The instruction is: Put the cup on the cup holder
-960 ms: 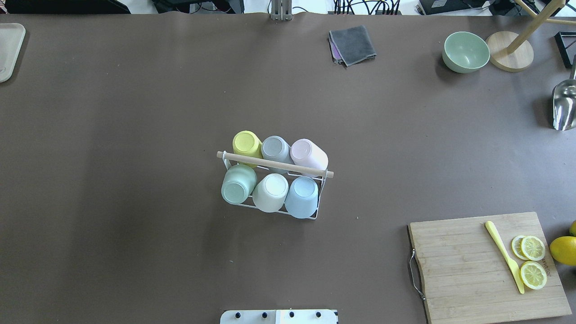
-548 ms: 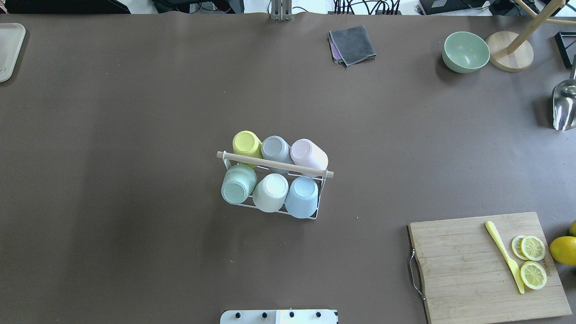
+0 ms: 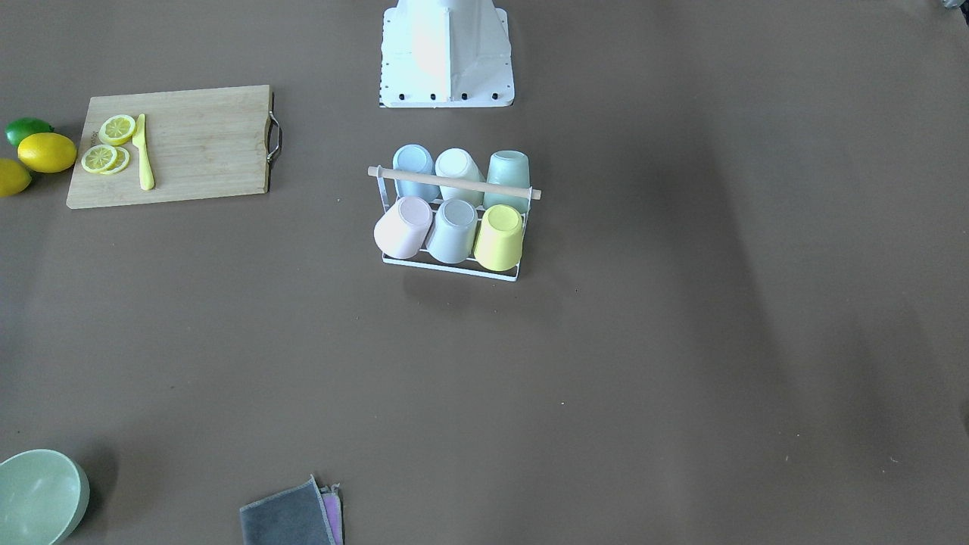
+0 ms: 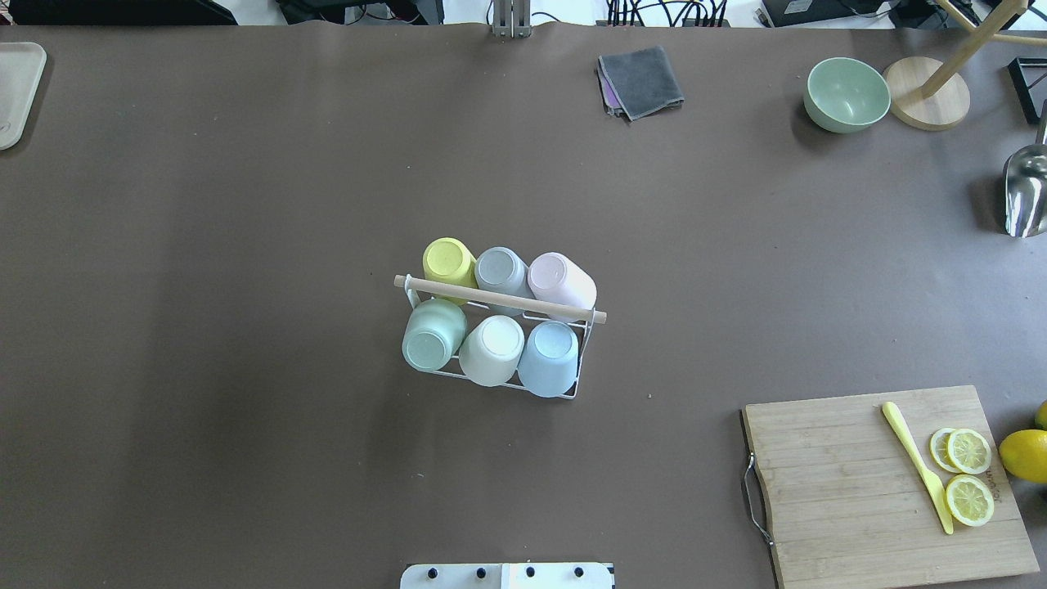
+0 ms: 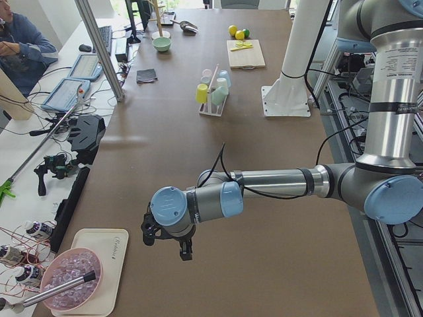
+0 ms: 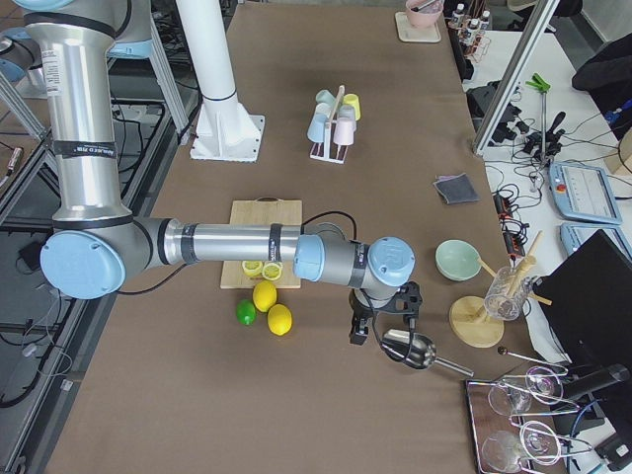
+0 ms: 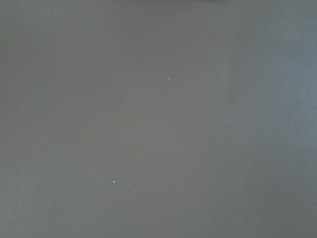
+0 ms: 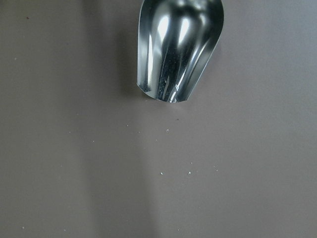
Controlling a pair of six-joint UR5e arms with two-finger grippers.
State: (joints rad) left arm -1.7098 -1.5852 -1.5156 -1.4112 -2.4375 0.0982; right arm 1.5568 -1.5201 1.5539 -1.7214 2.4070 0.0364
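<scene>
The cup holder [image 4: 501,299], a white wire rack with a wooden rod handle, stands at the middle of the table. It also shows in the front view [image 3: 454,183]. Several cups sit upside down on its prongs in two rows: yellow [image 4: 448,260], grey [image 4: 501,268] and pink [image 4: 560,278] on the far side, green [image 4: 432,334], white [image 4: 491,348] and blue [image 4: 548,357] on the near side. My left gripper [image 5: 168,246] hangs over the table's left end, far from the rack. My right gripper [image 6: 380,331] hangs beside a metal scoop [image 8: 179,47]. I cannot tell whether either gripper is open or shut.
A cutting board [image 4: 887,483] with lemon slices and a yellow knife [image 4: 916,465] lies front right, with lemons [image 4: 1024,455] beside it. A green bowl [image 4: 847,94], a wooden stand [image 4: 927,92] and a grey cloth [image 4: 640,80] are at the back. A tray [image 4: 16,90] lies far left.
</scene>
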